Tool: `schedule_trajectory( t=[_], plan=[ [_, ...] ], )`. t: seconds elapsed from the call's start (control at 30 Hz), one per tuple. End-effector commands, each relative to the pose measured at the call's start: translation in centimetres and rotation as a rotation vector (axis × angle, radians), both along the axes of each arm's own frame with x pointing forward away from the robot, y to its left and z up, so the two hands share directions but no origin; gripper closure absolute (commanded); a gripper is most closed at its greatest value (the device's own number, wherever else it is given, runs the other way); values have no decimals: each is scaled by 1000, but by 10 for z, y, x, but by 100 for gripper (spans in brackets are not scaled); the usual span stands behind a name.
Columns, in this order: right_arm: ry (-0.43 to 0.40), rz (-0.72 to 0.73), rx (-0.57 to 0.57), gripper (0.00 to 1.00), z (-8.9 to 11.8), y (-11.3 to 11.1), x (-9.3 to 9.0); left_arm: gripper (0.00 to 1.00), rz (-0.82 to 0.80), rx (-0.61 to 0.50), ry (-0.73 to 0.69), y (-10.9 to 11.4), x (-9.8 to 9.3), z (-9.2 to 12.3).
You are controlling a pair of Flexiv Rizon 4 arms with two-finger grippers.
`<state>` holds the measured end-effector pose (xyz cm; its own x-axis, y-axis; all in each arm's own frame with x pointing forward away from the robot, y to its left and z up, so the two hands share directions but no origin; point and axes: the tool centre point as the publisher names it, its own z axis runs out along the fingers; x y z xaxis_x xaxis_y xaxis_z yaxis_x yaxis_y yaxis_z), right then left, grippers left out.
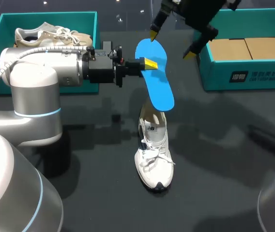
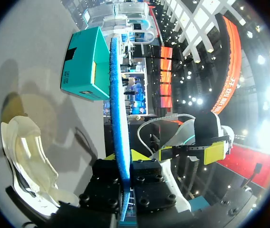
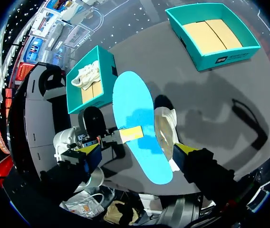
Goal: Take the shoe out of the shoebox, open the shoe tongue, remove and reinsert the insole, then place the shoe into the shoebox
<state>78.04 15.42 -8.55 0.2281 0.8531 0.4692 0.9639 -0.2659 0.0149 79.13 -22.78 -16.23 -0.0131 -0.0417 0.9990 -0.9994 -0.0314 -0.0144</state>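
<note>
Holding the blue insole (image 1: 157,83) clamped in left gripper (image 1: 149,63) — shoe (image 1: 153,154) out, right gripper (image 1: 171,44) apart; reinsert, boxing left.

Over the shoe: the flat blue foam insole (image 1: 156,75), clamped in our left gripper (image 1: 147,63), hangs above the white laced sneaker (image 1: 153,150), barring its mouth.
Beside the sneaker: dark tabletop (image 1: 215,159) lies open to us on both sides.
Far corners: a teal cardboard shoebox (image 1: 50,18) at left, a second teal shoebox (image 1: 244,75) at right.
</note>
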Motion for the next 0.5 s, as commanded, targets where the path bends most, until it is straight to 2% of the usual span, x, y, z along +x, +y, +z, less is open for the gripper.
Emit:
schedule_trajectory(
  t=[0.03,0.5],
  plan=[
    [-166,-9,647,0,-9,-5,-3,100,1,-1,-1,-1,0,-1],
    [-162,3,757,0,-27,10,-3,100,1,-1,-1,-1,0,-1]
  ],
)
